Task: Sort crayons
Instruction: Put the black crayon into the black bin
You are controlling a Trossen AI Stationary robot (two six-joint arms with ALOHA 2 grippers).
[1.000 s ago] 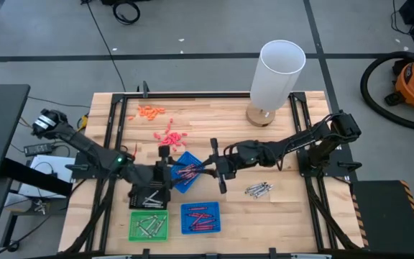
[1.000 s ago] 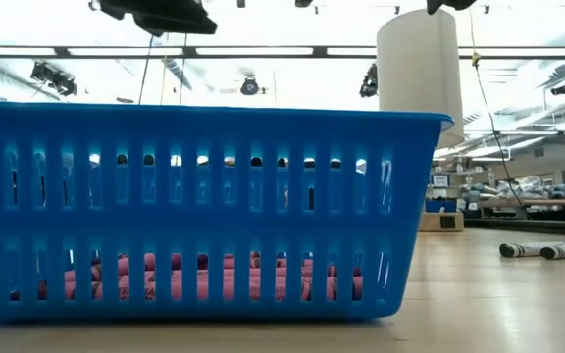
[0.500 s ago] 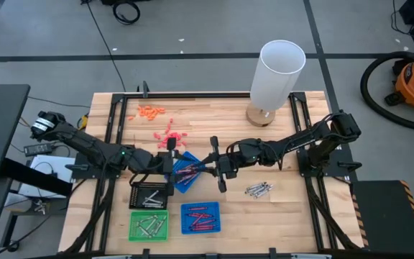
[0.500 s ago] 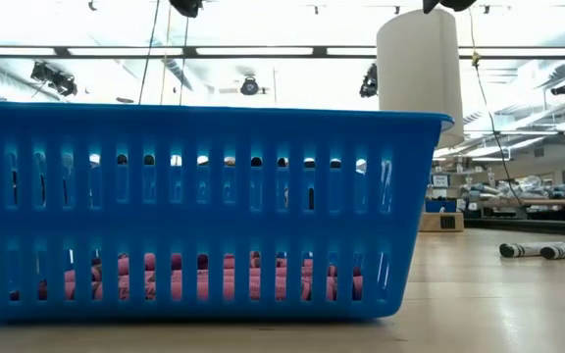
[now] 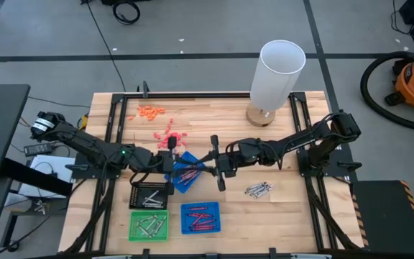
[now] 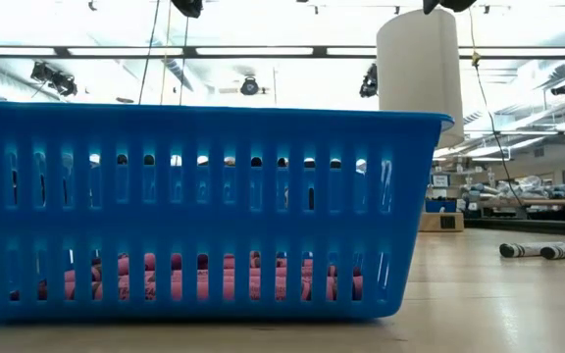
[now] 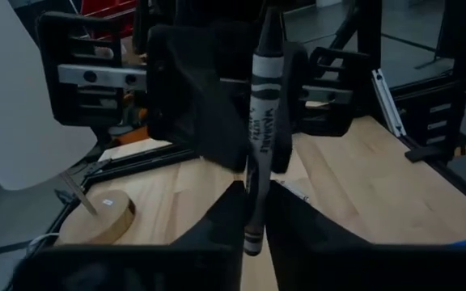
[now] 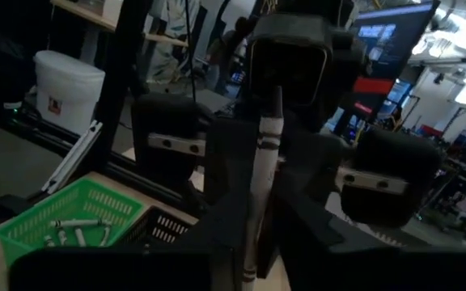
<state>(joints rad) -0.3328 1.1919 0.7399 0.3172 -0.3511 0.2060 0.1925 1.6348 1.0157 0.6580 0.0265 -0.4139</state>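
We see one piece of print only: the grey crayon (image 7: pixel 262 129) in the left wrist view has black lettering running along its paper wrapper. One word looks like "WASHABLE", but we can't read it with confidence; the smaller line beside it is too small to tell. In the right wrist view the white bucket (image 8: pixel 69 90) carries a small label, unreadable, and the screen (image 8: pixel 391 32) behind shows lines of text we can't make out. We find nothing legible in the high or low views.
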